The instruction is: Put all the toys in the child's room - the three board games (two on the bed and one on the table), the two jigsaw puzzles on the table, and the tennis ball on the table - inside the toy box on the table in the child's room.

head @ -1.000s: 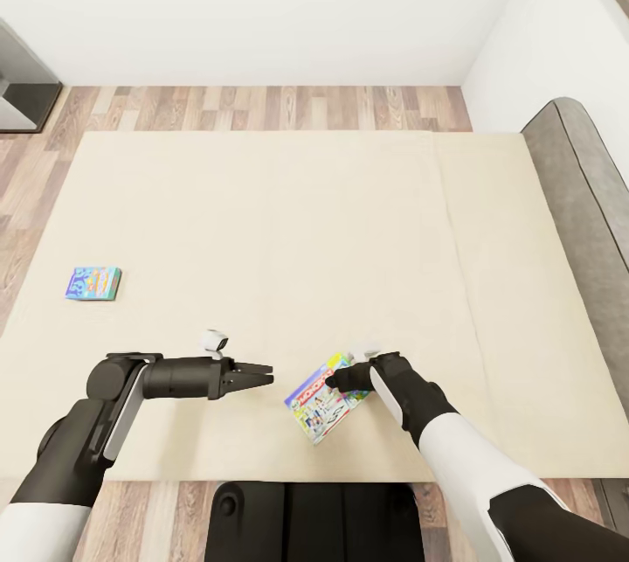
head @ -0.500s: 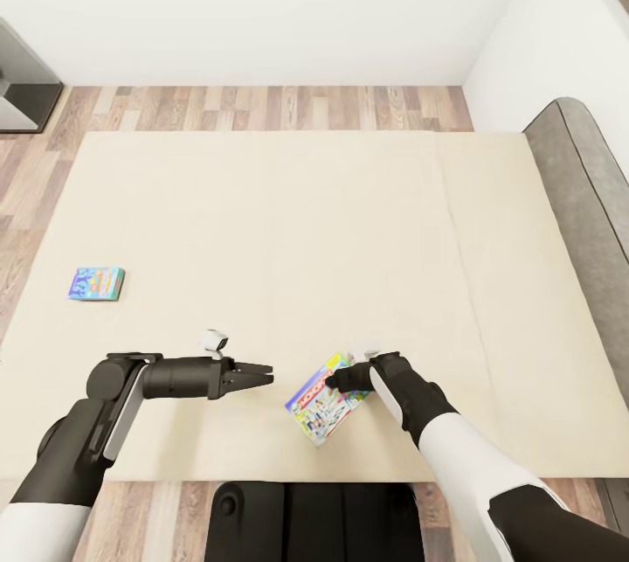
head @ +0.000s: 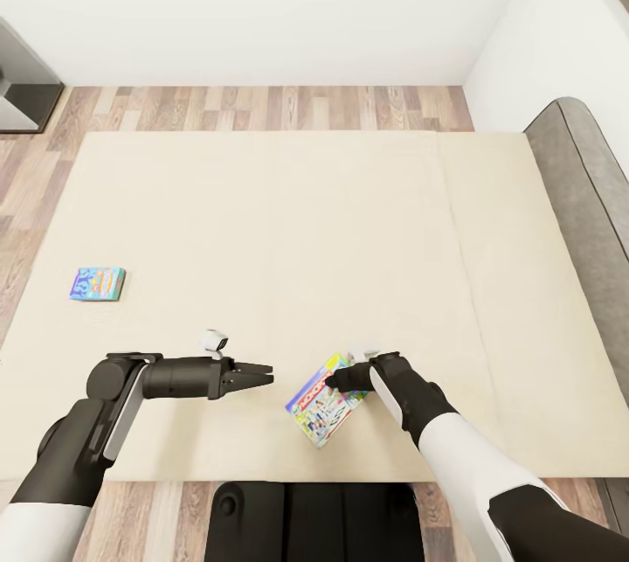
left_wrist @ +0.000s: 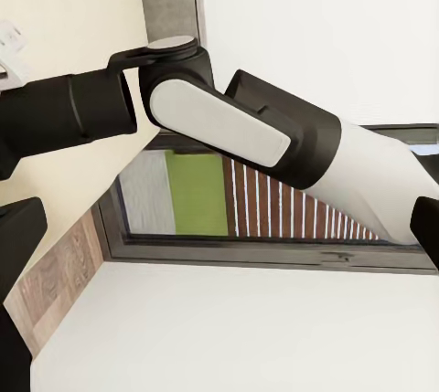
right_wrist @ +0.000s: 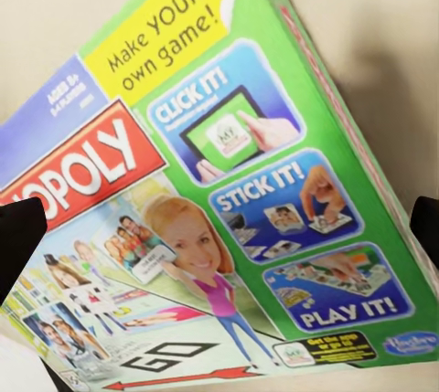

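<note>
Wide cream bed (head: 306, 221) on plank floor (head: 262, 106), green Monopoly board-game box (head: 325, 398) by its near edge, between my spread right gripper (head: 333, 382) fingers, grip unclear, left gripper (head: 265, 374) open, small blue game box (head: 96, 283) near the left edge.

Open bed (head: 288, 221) between arms, Monopoly box (head: 325, 397) under right tool (head: 332, 384), headboard (head: 584, 195) rightward

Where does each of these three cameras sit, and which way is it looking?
Head view: on the robot's head, facing down over the bed; both arms, left gripper and right gripper show.
Left wrist view: on the left arm, facing across at the right arm and a window.
Right wrist view: on the right arm, close above the Monopoly box.
Shared: head and right wrist views both show that box.
</note>
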Robot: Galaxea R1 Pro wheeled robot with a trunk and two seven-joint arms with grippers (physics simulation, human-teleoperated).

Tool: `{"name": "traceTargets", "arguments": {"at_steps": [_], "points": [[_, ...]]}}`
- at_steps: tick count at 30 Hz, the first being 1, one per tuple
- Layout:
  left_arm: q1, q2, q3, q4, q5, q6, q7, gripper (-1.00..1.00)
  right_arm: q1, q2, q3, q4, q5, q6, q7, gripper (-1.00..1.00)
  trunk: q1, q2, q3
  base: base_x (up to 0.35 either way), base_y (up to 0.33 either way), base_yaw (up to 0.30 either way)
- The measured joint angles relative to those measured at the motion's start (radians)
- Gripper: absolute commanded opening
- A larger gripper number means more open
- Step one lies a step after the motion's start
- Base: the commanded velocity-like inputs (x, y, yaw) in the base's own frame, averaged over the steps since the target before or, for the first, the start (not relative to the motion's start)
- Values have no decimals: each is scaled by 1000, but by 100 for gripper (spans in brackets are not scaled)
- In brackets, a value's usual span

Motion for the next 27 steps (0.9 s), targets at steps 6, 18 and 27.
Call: {"name": "traceTargets", "arguments": {"at_steps": [6, 18, 27], "points": [[0, 0, 0, 0, 0, 0, 0, 100, 0, 0, 0, 0, 0, 0, 0, 100, 0, 0, 0, 0, 58, 0], [0, 0, 0, 0, 0, 0, 0, 100, 0, 0, 0, 0, 0, 0, 0, 100, 0, 0, 0, 0, 17, 0], [0, 0, 0, 0, 0, 0, 0, 100, 0, 0, 0, 0, 0, 0, 0, 100, 0, 0, 0, 0, 41, 0]]}}
